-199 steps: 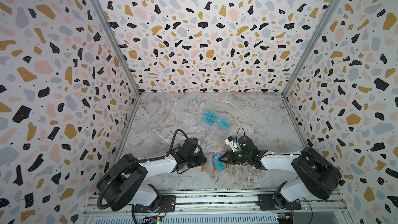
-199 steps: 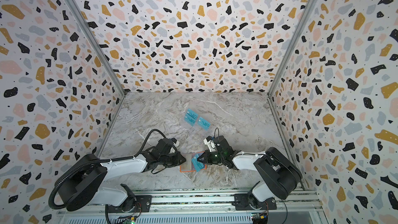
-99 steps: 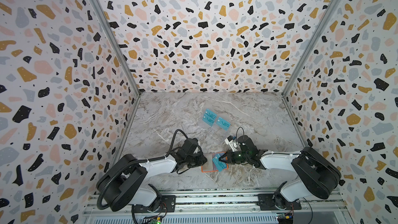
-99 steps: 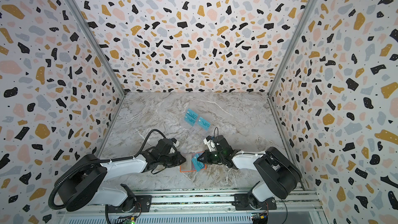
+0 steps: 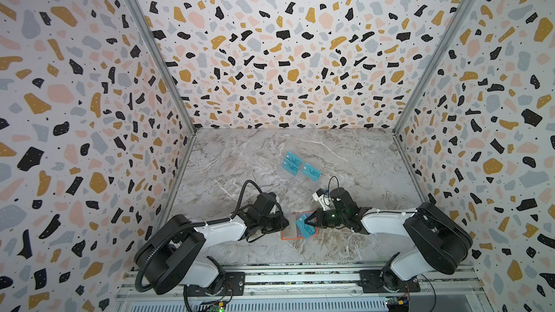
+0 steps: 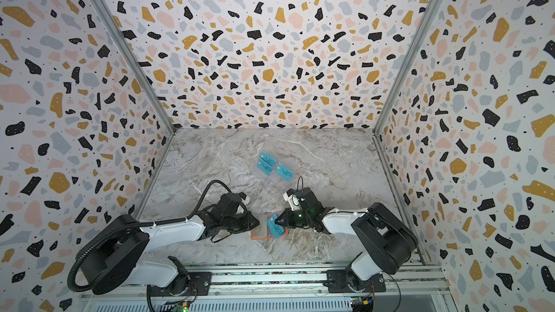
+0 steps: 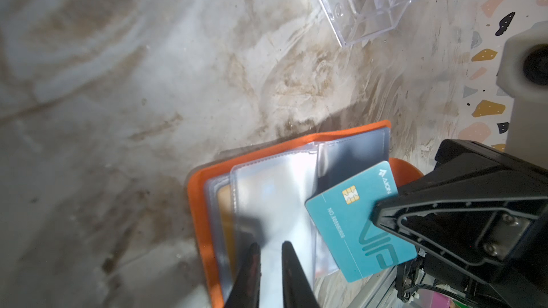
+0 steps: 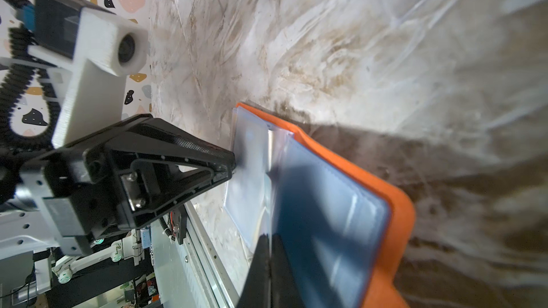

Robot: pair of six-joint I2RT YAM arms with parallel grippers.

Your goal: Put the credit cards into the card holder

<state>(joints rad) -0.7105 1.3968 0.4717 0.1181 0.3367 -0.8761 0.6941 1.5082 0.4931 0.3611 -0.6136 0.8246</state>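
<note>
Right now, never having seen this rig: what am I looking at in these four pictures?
Two robot arms with pincer grippers share a marble table. Both top views look down on everything; each wrist view rides on an arm. In front lies an open orange card holder with clear sleeves. The right gripper is shut on a teal VIP card over it. The left gripper has its jaws close together at a sleeve's edge; a pinch is unclear. Further back, more teal cards sit on a clear stand.

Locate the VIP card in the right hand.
Front centre in both top views: VIP card pinched by the right hand, askew over the right half of the open orange card holder.
</note>
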